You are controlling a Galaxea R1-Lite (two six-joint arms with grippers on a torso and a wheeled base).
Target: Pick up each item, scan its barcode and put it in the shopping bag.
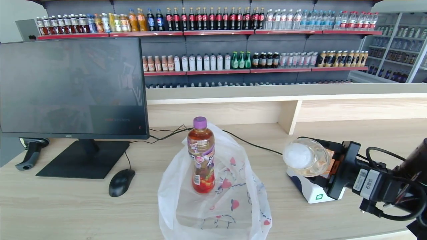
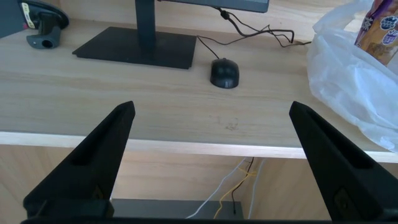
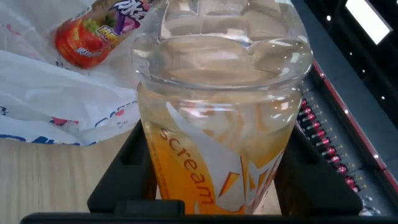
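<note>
At the near edge of the pale wood tabletop (image 1: 66, 206) the left claw (image 2: 211, 109) hangs open, its two dark fingers spread wide and holding nothing. Just past that edge lies one white plastic bag (image 1: 240, 200), printed with small red shapes, its mouth slumped open. One tea bottle (image 1: 201, 156) with a purple cap stands upright inside it.

To the robot's right of the bag sits one white box scanner (image 1: 312, 193) with a dark top. The right claw (image 1: 322, 163) is clamped on one clear bottle (image 1: 305, 156) with an orange label, held tipped over right above the scanner, white cap end toward the bag. That makes two task bottles: one in the bag, one in the grip.

On the left side rest one black mouse (image 1: 121, 181), one dark monitor (image 1: 73, 86) on a flat stand, and one hand scanner (image 1: 31, 153) beside the stand. Black cables (image 1: 253, 145) run across the tabletop behind the bag.

Farther back a raised wooden ledge (image 1: 283, 91) runs the width of the tabletop, with one upright divider under it. Beyond it stand dark shop shelves (image 1: 217, 71) with red edges: two full rows of drink bottles (too many to count) and the caps of a third row showing over the ledge. Another rack (image 1: 393, 46) of bottles stands at the far right.
</note>
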